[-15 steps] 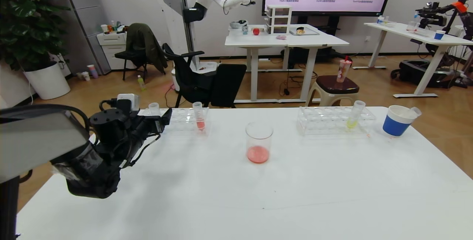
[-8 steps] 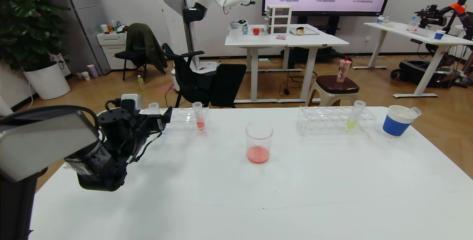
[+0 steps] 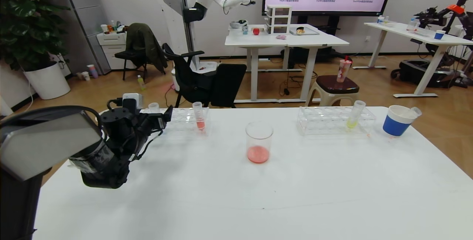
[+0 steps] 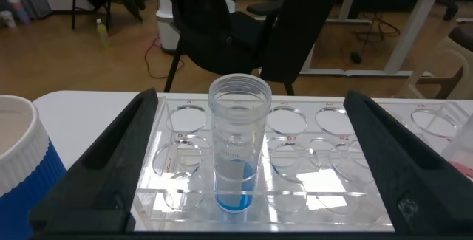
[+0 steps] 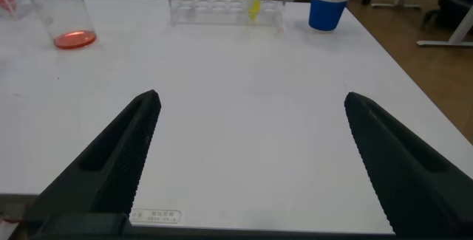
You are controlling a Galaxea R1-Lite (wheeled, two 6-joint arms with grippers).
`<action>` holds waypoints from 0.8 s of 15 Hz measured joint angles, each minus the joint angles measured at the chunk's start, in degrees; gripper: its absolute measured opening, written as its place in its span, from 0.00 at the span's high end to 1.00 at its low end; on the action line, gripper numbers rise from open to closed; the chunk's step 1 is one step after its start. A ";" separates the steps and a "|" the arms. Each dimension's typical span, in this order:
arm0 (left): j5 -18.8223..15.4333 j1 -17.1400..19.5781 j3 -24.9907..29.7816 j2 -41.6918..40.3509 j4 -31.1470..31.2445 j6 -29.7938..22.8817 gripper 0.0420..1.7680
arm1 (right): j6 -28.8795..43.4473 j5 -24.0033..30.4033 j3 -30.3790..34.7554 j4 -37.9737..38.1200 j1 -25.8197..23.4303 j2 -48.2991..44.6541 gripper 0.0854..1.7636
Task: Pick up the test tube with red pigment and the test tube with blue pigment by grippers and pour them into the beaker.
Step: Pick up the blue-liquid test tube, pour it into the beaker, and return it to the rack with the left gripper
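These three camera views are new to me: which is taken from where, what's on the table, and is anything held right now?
The wide picture comes from the robot's head; the other two from cameras on its wrists, where the black wedges are each claw's open fingers. The left gripper faces the test tube with blue pigment standing in a clear rack, fingers either side, not closed. The right gripper hangs over bare table, holding nothing. In the middle stands the beaker, already holding red liquid. A tube with red liquid shares the left rack; a yellow-green tube sits in the right rack, beside a blue-banded paper cup.
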 joint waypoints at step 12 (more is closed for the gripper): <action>0.17 0.88 0.06 0.55 -0.04 0.09 0.01 | -0.01 0.00 0.00 0.00 0.00 0.00 0.02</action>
